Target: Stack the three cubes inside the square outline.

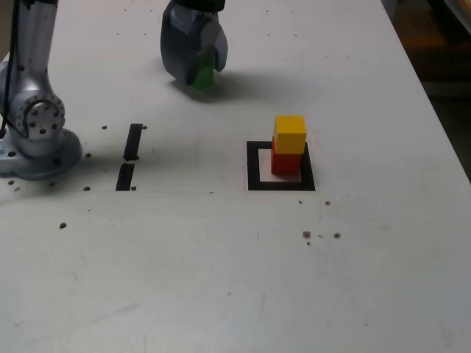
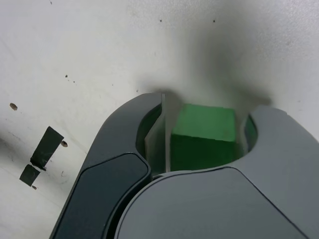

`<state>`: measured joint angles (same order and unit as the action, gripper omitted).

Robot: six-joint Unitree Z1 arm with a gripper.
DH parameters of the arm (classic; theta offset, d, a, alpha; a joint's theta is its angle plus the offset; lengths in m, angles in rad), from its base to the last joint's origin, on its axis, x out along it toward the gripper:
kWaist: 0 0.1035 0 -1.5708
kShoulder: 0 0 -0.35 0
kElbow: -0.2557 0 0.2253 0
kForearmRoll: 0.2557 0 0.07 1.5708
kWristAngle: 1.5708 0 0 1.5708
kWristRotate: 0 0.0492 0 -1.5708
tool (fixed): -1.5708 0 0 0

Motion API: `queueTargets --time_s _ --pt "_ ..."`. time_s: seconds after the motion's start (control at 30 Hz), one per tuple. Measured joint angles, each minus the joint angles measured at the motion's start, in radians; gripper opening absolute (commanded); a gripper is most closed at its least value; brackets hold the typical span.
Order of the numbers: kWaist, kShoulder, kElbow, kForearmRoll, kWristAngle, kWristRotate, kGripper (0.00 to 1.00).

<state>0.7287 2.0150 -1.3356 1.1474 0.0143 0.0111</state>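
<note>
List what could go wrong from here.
Grip: the solid green cube sits between the fingers of the grey hand, but firm contact isn't clear; it might slip on lifting.

Placement: the yellow cube tops the red cube, a narrow tower; an off-centre release or bump could topple it.

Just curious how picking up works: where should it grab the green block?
Probably by two opposite upright sides, coming from above: the green block has flat faces, is narrow enough for the pincer, and those sides already lie between its jaws.
</note>
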Motion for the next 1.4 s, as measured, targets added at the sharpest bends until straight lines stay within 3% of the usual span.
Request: queueTargets --time_s 0.27,0.4,0.6,0.73,0.93,1.1,1.4 --pt "-0.037 -0.039 -0.023 0.044 -0.012 0.044 0.27" --pt "-0.094 -0.088 -0.102 0.17 -0.014 0.093 0.27" --pt "-0.293 -0.159 -0.305 0.38 -0.013 0.12 0.26" --pt "-0.391 -0.176 -0.417 0.45 -0.014 0.113 0.26" --pt "-0.544 -0.193 -0.45 0.47 -0.017 0.054 0.26" --pt "-0.625 -0.145 -0.482 0.469 -0.016 0.03 0.25" --pt "-0.71 -0.094 -0.536 0.465 -0.01 0.005 0.24"
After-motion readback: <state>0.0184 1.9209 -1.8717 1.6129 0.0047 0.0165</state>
